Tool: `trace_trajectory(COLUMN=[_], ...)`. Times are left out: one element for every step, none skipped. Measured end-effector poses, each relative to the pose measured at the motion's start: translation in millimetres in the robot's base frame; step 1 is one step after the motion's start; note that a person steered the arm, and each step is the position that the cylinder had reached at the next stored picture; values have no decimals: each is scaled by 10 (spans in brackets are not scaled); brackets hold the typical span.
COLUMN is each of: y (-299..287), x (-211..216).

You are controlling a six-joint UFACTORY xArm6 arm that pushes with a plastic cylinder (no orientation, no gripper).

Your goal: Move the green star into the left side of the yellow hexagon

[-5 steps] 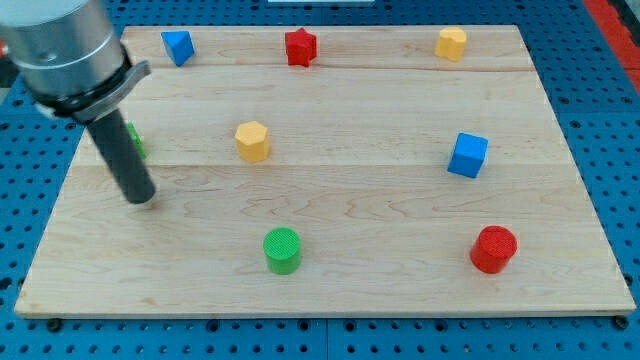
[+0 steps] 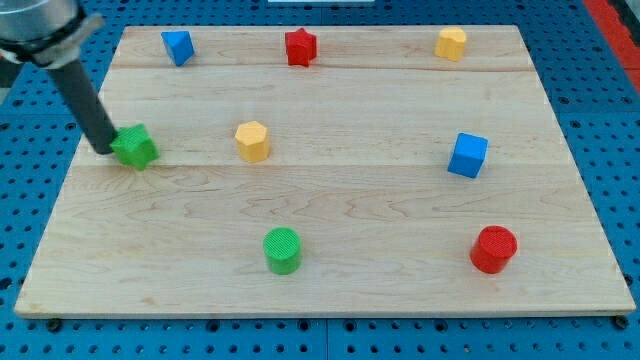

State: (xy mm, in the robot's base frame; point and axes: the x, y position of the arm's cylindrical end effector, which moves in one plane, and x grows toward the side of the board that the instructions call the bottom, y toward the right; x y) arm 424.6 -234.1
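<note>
Nearest the view's bottom, a green cylinder (image 2: 282, 249) with a ribbed top is standing on the pale wooden tabletop (image 2: 360, 200), and a red cylinder (image 2: 494, 248) with the same ribbed finish is sitting well apart from it toward the view's right. The tabletop is showing long plank seams and fine grain, and it is lying on a blue perforated base (image 2: 620, 150) that is cut off at the frame's edges.

Further up, the arm is leaning in from the view's top left, its grey housing (image 2: 40, 20) cropped by the corner. The straight dark rod (image 2: 85, 105) is slanting down and to the right, and my tip (image 2: 105, 150) is resting right against the left edge of the green star (image 2: 134, 147); whether it is truly touching is hard to tell, since the rod's end is blending with the star's shadow. There is no pincer on this arm, so nothing is showing apart or together.

The green star is sitting near the tabletop's left edge, well to the left of the yellow hexagon (image 2: 252, 140). A blue cube (image 2: 468, 155), tilted on its corner view, is lying far to the right.

Along the far edge a blue block (image 2: 177, 46), a red star (image 2: 300, 46) and a yellow heart (image 2: 451, 43) are standing in a row.
</note>
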Motion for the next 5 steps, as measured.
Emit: trace_trajectory(y=[275, 293, 414, 567, 652], x=[185, 202, 150, 19, -39])
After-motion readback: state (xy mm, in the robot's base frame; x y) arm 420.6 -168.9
